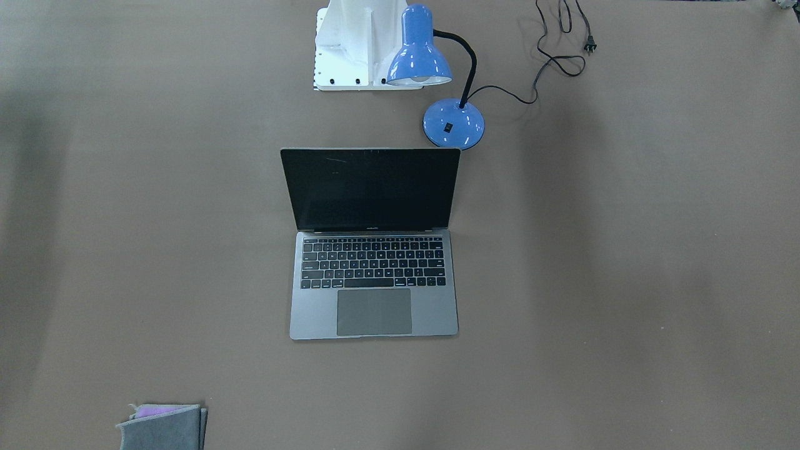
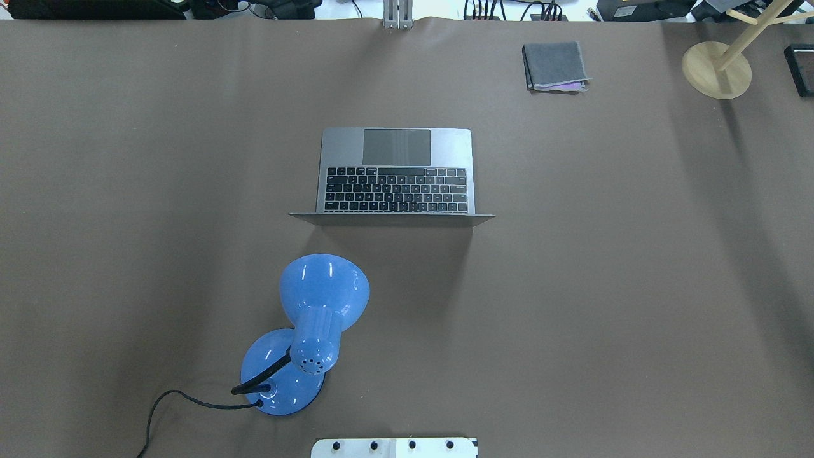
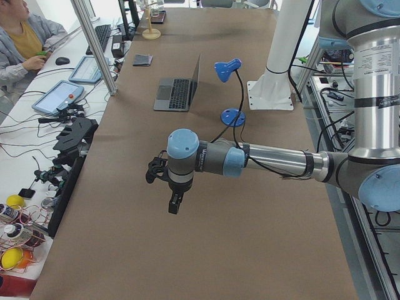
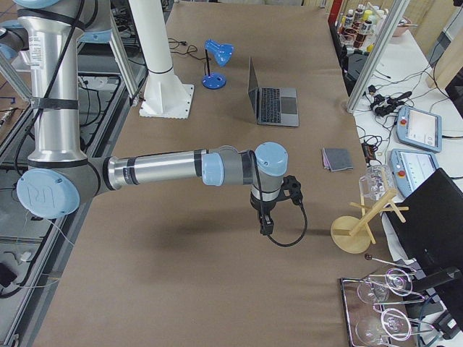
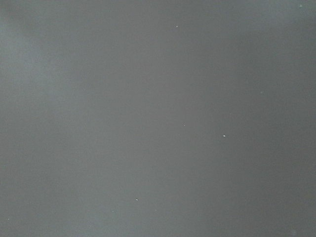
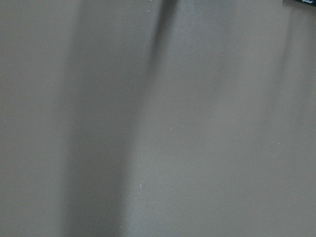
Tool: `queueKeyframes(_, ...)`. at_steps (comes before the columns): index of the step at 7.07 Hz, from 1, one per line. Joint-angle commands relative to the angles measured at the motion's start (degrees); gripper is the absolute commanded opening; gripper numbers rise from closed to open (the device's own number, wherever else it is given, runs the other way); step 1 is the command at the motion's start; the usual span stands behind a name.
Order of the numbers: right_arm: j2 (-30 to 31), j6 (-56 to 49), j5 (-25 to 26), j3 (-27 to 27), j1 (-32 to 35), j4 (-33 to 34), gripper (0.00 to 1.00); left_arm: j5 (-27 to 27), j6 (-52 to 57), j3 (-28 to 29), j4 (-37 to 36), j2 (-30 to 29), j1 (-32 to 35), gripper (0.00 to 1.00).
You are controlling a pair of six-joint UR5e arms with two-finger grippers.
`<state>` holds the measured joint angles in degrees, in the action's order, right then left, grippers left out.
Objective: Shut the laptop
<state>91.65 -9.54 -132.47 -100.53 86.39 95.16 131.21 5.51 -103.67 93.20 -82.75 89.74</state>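
Laptop [image 1: 374,275] sat open in the middle of the table [image 1: 625,281], between my two sets of fingers and well apart from both. Its dark screen stood upright, the lid's back turned toward the robot's base, with the keys and trackpad facing up on the operators' side.

My left gripper [image 3: 174,205] hung over bare table with its fingers pointing down. I had it only in the side camera, so I could not tell whether those fingers were wide or narrow. From them, the laptop lay well off along the table, and the blue lamp [image 2: 324,292] stood between, nearer the base. The lamp's shade leaned toward the lid's back without touching it, and its cord [image 1: 550,59] trailed loose across the table.

My right gripper [image 4: 266,225] also hung fingers-down over bare table at the other end. It too showed in a side view alone, so I could not tell how its fingers stood. The laptop was well beyond those fingers, toward the left arm. A folded grey cloth [image 4: 337,159] lay near them on the operators' side, and a wooden stand [image 4: 352,233] stood close by at the table's edge.

Both wrist cameras gave me only flat table surface.
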Motion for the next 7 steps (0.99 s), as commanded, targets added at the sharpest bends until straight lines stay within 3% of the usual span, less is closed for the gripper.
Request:
queueKeyframes(1, 0.02, 0.22, -0.42, -0.02, -1.39, -0.07, 1.0, 0.01, 0.03, -0.04, 0.66, 0.04, 0.0, 0.97)
queueKeyframes(7, -0.07, 0.31, -3.5, -0.98, -2.53, -0.07, 1.0, 1.14, -0.06, 0.31, 1.63, 0.3, -0.87, 0.98)
